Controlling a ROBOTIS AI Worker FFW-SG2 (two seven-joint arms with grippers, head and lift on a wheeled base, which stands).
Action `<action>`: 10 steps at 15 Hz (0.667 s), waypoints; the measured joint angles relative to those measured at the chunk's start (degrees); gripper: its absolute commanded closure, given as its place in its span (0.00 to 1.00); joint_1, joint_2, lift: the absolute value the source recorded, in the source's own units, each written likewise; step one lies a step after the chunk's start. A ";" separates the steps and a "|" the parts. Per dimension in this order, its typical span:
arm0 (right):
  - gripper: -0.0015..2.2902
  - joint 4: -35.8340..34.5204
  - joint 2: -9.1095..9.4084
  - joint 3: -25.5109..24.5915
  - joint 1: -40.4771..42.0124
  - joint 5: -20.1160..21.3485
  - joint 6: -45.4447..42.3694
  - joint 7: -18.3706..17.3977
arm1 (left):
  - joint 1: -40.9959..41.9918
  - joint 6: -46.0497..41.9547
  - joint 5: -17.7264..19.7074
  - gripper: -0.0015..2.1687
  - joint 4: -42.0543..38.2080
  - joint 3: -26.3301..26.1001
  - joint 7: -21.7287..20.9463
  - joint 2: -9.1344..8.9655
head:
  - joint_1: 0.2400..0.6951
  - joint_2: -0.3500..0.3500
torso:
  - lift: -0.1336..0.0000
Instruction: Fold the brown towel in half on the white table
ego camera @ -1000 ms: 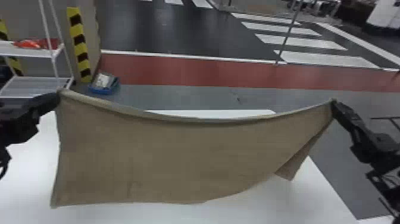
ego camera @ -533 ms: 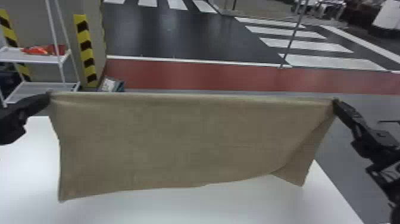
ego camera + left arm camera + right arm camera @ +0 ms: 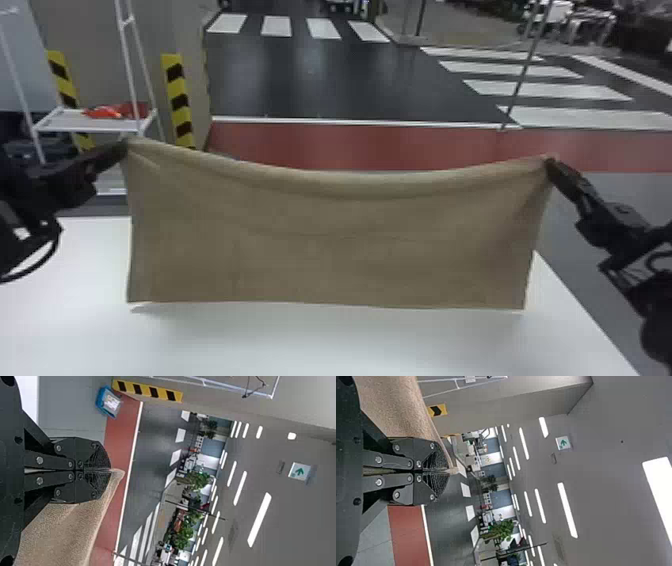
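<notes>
Down below, white table (image 3: 330,345); beyond its left side, white shelving (image 3: 60,121); hanging over the tabletop and partly hiding it, brown towel (image 3: 340,250), its upper corners pinched firmly by left gripper (image 3: 123,146) and right gripper (image 3: 551,164), both closed; on the shelving, red-orange item (image 3: 119,111).

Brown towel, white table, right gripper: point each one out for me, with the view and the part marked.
Brown towel (image 3: 330,245), head view, middle of its hanging face.
White table (image 3: 320,347), head view, bare top at the near side.
Right gripper (image 3: 447,471), right wrist view, between its fingertips.
</notes>
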 measured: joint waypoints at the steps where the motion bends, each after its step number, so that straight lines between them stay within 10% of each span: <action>1: 0.49 3.42 -0.20 1.04 -2.79 0.61 -0.70 0.00 | -3.20 -1.97 -0.35 0.62 3.60 -2.06 -0.16 0.13 | 0.49 0.35 | 0.08; 10: 0.49 31.80 -4.14 7.02 -23.67 2.90 -17.23 3.29 | -17.74 -14.84 -1.62 0.62 23.87 -10.52 -4.80 -2.26 | 0.23 0.34 | 0.08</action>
